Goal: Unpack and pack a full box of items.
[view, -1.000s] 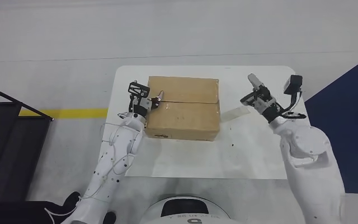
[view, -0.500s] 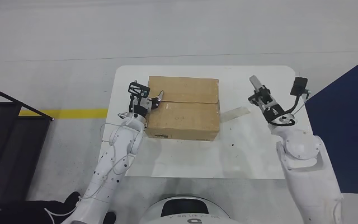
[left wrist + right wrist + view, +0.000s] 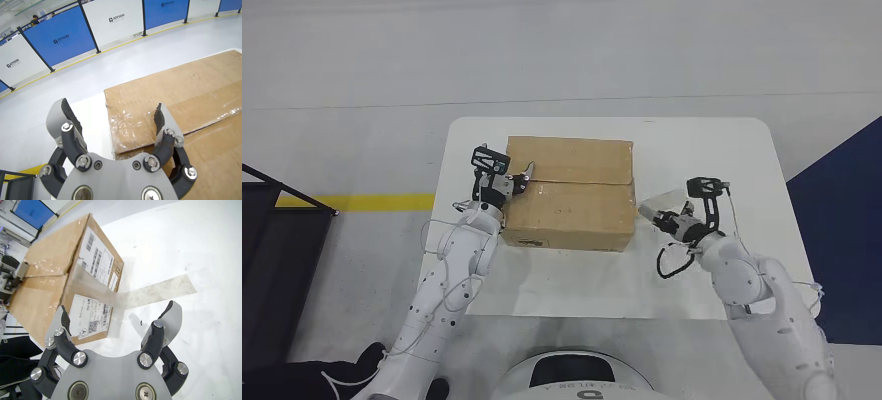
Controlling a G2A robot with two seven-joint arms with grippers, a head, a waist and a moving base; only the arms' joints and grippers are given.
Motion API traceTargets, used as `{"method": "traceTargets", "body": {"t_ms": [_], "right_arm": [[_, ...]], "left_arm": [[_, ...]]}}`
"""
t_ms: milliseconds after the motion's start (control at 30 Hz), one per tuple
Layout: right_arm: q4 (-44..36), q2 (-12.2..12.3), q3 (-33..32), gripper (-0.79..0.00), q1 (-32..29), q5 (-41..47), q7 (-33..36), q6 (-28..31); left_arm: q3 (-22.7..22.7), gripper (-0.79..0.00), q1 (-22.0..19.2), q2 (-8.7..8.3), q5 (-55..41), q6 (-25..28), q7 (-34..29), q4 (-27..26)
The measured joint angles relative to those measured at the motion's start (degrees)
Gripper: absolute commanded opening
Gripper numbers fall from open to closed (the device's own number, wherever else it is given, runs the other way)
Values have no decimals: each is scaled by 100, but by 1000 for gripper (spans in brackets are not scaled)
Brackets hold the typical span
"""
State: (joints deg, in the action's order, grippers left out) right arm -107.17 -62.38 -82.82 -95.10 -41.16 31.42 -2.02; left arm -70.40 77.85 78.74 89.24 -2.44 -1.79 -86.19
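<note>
Item: box [image 3: 568,195], taped cardboard, mid-table [image 3: 692,150], flaps shut; I judge it stiff, slick where taped, probably heavy, best taken by the loose tape strip [image 3: 160,287] at its right end; left gripper [image 3: 111,113] and right gripper [image 3: 117,308] both agape, empty.

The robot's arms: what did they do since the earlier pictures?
The right gripper came down toward the end of the box, by the tape strip, open. The left gripper, box and tape strip stayed put.
</note>
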Motion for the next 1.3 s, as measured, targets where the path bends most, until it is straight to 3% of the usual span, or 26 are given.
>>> {"method": "traceTargets", "body": {"t_ms": [233, 433, 733, 1000, 1300], "right_arm": [[574, -66, 479, 0, 479, -494, -69, -341], [874, -106, 690, 0, 770, -488, 34, -243], [1605, -209, 767, 0, 1377, 504, -189, 155], [1853, -340, 887, 0, 1584, 1001, -1231, 19], [1078, -396, 720, 0, 1062, 1200, -2258, -247]], "left_arm": [[0, 0, 0, 0, 0, 0, 0, 0], [0, 0, 0, 0, 0, 0, 0, 0], [0, 0, 0, 0, 0, 0, 0, 0], [0, 0, 0, 0, 0, 0, 0, 0], [0, 0, 0, 0, 0, 0, 0, 0]]}}
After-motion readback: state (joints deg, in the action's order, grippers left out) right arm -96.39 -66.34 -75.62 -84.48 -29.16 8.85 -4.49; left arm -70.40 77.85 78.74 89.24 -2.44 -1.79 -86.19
